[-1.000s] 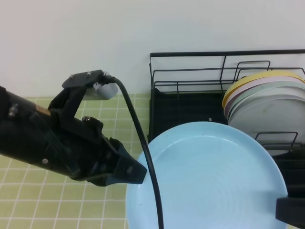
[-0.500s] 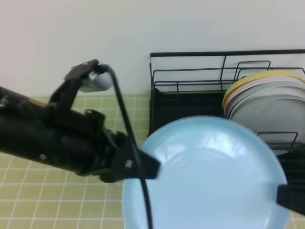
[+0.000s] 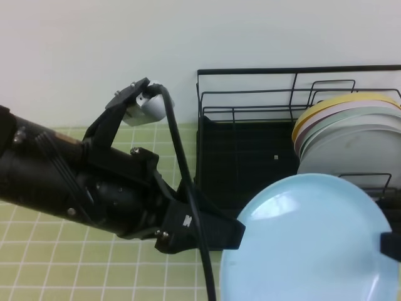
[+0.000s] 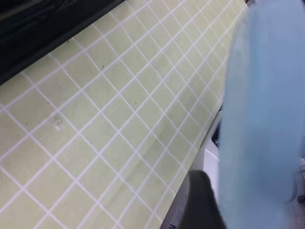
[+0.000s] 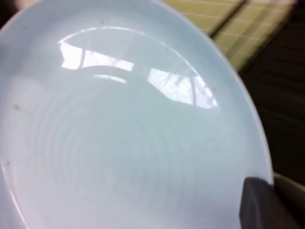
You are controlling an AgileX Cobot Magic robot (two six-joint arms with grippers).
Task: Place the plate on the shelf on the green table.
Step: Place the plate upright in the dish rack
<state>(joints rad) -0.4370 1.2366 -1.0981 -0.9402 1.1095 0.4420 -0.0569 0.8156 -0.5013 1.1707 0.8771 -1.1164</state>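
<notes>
Over the green table (image 3: 75, 269), the right gripper (image 3: 391, 244) pinched the plate (image 3: 313, 244) just before the shelf (image 3: 250, 150), ready for racking; the left gripper (image 3: 235, 233), jaws spread, had freed it.

Shelf (image 3: 250, 157) left half free (stacked plates (image 3: 351, 135) fill right).

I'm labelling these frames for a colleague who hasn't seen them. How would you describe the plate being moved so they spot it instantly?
Find the black wire shelf at the back right of the green table. In front of it, low in the high view, is a large round plate. Unlike the yellow and pale plates standing in the rack, it is light blue and outside it.
</notes>
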